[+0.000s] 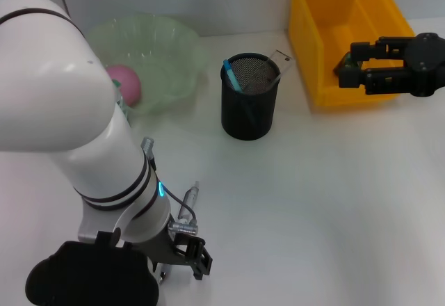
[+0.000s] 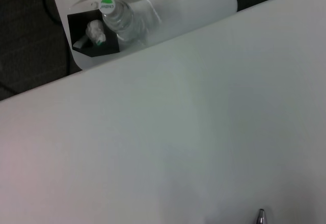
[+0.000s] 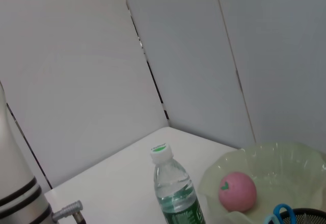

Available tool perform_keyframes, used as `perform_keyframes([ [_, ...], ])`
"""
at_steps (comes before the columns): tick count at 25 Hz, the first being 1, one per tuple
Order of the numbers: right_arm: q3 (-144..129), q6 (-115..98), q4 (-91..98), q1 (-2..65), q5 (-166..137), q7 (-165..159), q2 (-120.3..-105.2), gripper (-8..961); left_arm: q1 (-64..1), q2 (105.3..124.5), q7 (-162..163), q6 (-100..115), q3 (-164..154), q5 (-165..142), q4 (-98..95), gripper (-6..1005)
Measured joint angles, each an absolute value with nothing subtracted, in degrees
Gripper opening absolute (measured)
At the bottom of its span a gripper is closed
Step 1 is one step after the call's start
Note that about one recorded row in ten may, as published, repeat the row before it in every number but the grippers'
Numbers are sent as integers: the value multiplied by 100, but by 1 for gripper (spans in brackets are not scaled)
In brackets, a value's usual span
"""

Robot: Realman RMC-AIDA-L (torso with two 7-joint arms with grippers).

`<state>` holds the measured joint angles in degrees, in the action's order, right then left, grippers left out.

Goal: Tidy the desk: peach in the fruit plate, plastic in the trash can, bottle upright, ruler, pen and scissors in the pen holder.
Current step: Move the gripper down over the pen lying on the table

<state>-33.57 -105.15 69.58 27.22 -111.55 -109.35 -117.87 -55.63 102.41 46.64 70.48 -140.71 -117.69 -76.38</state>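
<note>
Plastic [image 1: 344,65]: not surely seen; possibly the small dark-green scrap at the tip of the right gripper [image 1: 345,66], in the head view, level with the near rim of the trash can [image 1: 327,14].
Right gripper, head view: reaching in from the right, over the front right part of the yellow trash can; whether gripping or loose, cannot tell.
Release, judged: better made further in over the open bin than at the rim, so a light scrap falls inside and not onto the desk [image 1: 313,202]; best kept low and let go cleanly.
Risk: thin plastic clinging to the tool or drifting over the wall.
Pen holder [image 1: 249,101], head view: black mesh cup just left of the trash can, with a blue handle and a clear strip standing in it; wise to keep clear of it when pulling back.
Fruit plate [image 1: 156,52], head view: pale green, far left, with the peach [image 1: 126,85] inside.
Left gripper [image 1: 191,254], head view: low at the near edge, well apart from the bin; open or closed, cannot tell.
Left wrist view: mostly bare desk, nothing of the plastic.
Bottle [image 3: 174,191], right wrist view: upright, white cap on, beside the fruit plate; no call to touch it.
</note>
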Motion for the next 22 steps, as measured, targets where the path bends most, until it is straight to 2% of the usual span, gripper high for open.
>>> perform_keyframes([
  [22, -3591, -10492, 6954, 2711, -11254, -10909, -11829, 749, -5748, 10246, 5042, 7036, -14314, -11812, -7568, 728],
])
